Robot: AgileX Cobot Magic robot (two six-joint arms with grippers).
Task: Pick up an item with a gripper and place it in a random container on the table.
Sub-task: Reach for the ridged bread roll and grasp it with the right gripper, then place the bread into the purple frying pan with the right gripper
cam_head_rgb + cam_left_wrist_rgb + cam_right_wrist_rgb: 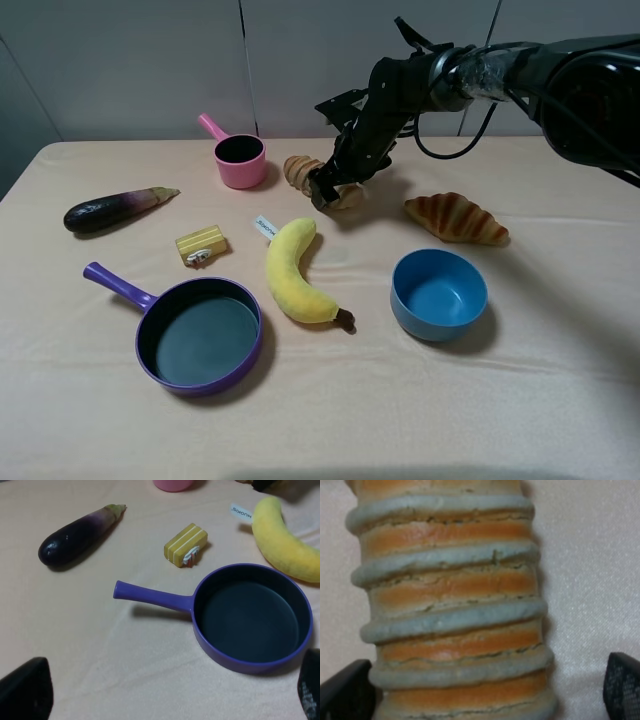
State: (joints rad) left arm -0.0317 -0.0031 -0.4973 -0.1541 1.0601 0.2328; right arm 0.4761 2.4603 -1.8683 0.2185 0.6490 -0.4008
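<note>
The tan-brown ridged bread loaf (pixel 300 170) lies at the back middle of the table, next to the pink pot. My right gripper (pixel 332 190) is down over its right end. In the right wrist view the loaf (pixel 450 605) fills the picture, and the right gripper (pixel 485 692) is open with a fingertip (pixel 345 692) on each side of it. The purple frying pan (pixel 200 335) sits empty at the front left. The left wrist view shows the pan (pixel 252 617) just ahead of my open, empty left gripper (pixel 167 692). The left arm is out of the high view.
A yellow banana (pixel 295 270) lies between the pan and a blue bowl (pixel 438 293). A small pink pot (pixel 240 160), an eggplant (pixel 110 210), a yellow cake slice (pixel 201 245) and an orange-striped croissant (pixel 457 217) are spread across the table.
</note>
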